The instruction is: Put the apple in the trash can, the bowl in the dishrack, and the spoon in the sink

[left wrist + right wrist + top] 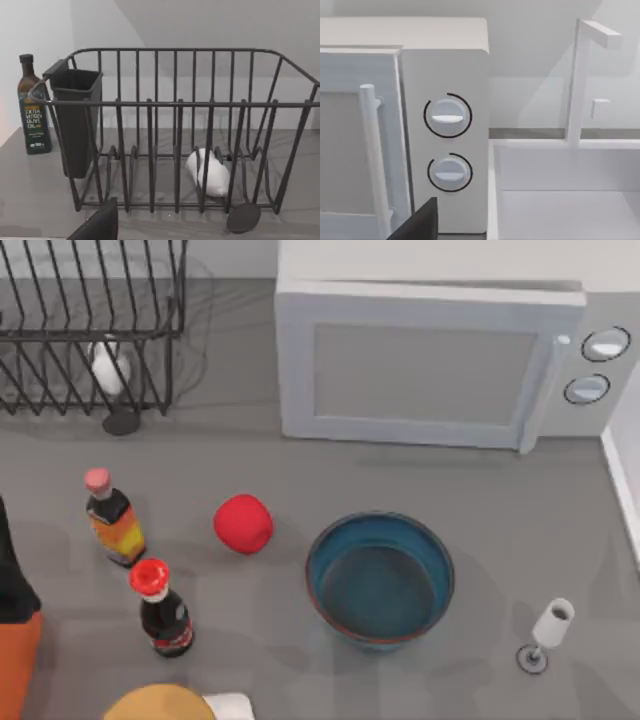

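On the table: nothing is held, and from where I stand I cannot tell how far either pincer is parted.
Left pincer: a dark sliver of it (pixel 97 225) shows at the edge of the left wrist view, facing the dishrack, well short of it.
Right pincer: a dark sliver (pixel 417 222) shows in the right wrist view, facing the microwave's knob side and the sink.
Dishrack (pixel 95 325): straight ahead of the left pincer, black wire bars upright, a dark cutlery cup (pixel 75 125) hung at one end, a white wine glass (pixel 210 172) lying on its side among the bars.
Olive oil bottle (pixel 32 107): beyond the left pincer, beside the rack's cup end, upright.
Sink (pixel 570 200): ahead of the right pincer, a white basin just beside the microwave (pixel 420 360), with a white tap (pixel 580 80) rising behind it.
Apple (pixel 243 523): red, resting on the table, apart from both pincers, between the bottles and the bowl.
Bowl (pixel 380 580): teal, upright on the table, near the apple, apart from both pincers.
Bottles: an orange sauce bottle (pixel 113 520) and a red-capped dark bottle (pixel 160 608) stand upright near the apple.
Second wine glass (pixel 545 630): upright, near the bowl.
Spoon: I cannot tell where it is.
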Robot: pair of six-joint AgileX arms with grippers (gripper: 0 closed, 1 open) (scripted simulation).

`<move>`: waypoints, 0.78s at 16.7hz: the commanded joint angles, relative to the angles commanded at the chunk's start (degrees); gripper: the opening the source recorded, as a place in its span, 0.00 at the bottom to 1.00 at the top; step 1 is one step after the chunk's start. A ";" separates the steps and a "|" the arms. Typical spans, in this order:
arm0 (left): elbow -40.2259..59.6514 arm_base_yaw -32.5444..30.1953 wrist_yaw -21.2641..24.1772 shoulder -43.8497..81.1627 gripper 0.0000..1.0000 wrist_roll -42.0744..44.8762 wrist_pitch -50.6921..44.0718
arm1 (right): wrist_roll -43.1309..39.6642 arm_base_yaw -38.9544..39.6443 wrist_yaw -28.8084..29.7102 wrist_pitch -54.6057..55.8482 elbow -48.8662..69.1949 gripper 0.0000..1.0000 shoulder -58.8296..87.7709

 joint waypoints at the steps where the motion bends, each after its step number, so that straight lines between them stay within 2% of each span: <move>1: 0.00 0.00 0.00 0.00 1.00 0.00 0.00 | 0.00 0.00 0.00 0.00 0.00 1.00 0.00; 4: 1.70 -0.65 0.03 1.76 1.00 0.48 -1.32 | 0.00 0.00 0.00 0.00 0.00 1.00 0.00; 7: 8.46 -2.97 0.02 8.98 1.00 1.91 -6.20 | 0.00 0.00 0.00 0.00 0.00 1.00 0.00; 13: 32.87 -10.58 0.05 38.54 1.00 5.42 -22.04 | 0.00 0.00 0.00 0.00 0.00 1.00 0.00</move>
